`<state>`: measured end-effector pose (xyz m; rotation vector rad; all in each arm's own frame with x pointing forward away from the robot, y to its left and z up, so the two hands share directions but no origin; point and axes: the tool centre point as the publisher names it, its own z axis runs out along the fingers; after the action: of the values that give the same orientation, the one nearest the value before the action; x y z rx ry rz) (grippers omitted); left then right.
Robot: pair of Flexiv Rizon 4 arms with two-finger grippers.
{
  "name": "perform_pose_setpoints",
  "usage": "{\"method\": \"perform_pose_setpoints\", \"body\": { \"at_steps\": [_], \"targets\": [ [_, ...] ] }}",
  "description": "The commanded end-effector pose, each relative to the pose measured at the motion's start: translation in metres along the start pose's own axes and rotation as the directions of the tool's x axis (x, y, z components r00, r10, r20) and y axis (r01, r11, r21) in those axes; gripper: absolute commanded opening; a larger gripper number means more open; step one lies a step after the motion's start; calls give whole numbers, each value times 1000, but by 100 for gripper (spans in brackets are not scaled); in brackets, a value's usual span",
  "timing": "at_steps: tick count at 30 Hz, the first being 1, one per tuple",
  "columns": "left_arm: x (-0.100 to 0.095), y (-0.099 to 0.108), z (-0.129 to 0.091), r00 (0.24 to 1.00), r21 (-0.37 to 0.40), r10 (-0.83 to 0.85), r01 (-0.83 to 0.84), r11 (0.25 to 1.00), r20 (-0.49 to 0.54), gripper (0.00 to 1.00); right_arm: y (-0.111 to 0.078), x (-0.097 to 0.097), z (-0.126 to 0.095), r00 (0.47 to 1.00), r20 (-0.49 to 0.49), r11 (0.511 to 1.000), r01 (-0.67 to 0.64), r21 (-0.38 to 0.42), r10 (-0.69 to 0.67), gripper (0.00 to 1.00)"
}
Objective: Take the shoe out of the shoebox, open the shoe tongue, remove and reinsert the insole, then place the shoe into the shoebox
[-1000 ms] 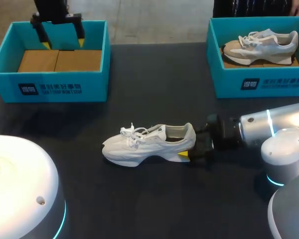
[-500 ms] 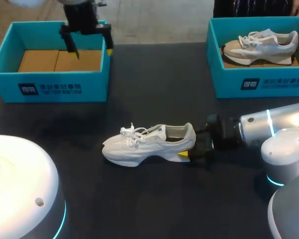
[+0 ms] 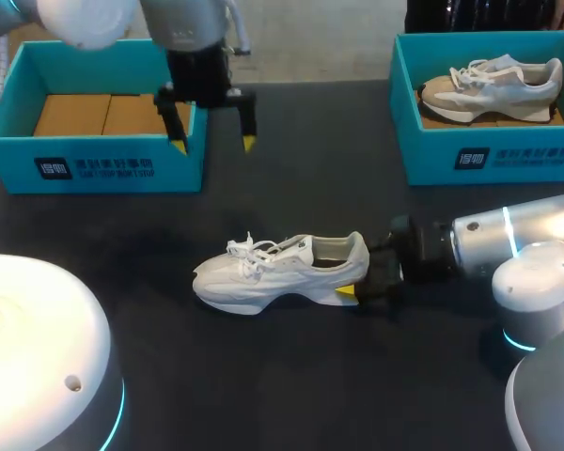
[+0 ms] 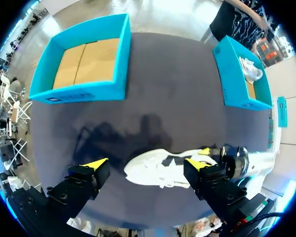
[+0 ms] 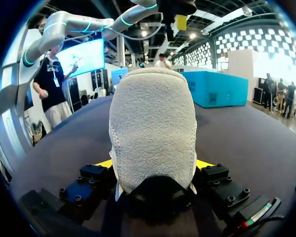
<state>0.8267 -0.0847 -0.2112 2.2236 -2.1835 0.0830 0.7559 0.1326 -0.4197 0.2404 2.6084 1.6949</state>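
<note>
A white shoe [image 3: 282, 272] lies on its sole mid-table, toe to the left, laces tied. My right gripper [image 3: 357, 293] is at its heel, and the right wrist view shows the grey heel [image 5: 153, 128] filling the space between both fingers, so it is shut on the shoe. My left gripper [image 3: 213, 144] hangs open and empty above the table beside the right wall of the left teal shoebox [image 3: 94, 160]. Seen from the left wrist, the shoe [image 4: 158, 170] lies far below that open gripper [image 4: 145, 163].
The left shoebox [image 4: 79, 91] holds only brown cardboard. A second teal shoebox [image 3: 489, 155] at the back right holds a beige and white shoe [image 3: 493, 85]. The dark tabletop [image 3: 291, 376] stretches in front of the shoe.
My left arm has swung right and nearer, from over the left shoebox to just past its right wall. The right gripper and the shoe have stayed put.
</note>
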Motion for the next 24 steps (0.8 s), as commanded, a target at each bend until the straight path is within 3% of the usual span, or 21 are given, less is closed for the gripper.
{"method": "perform_pose_setpoints", "body": {
  "at_steps": [1,11,24],
  "targets": [
    [12,17,17,1000,-3,16,-17,1000,-8,100,-1,-1,4,1000,1,1000,-1,3,1,0],
    [47,50,49,994,-44,109,-110,993,-21,100,-1,-1,4,1000,1,1000,-1,3,1,0],
    [77,55,79,975,-83,221,-223,971,-33,100,-1,-1,4,1000,1,1000,-1,3,1,0]
  ]
}}
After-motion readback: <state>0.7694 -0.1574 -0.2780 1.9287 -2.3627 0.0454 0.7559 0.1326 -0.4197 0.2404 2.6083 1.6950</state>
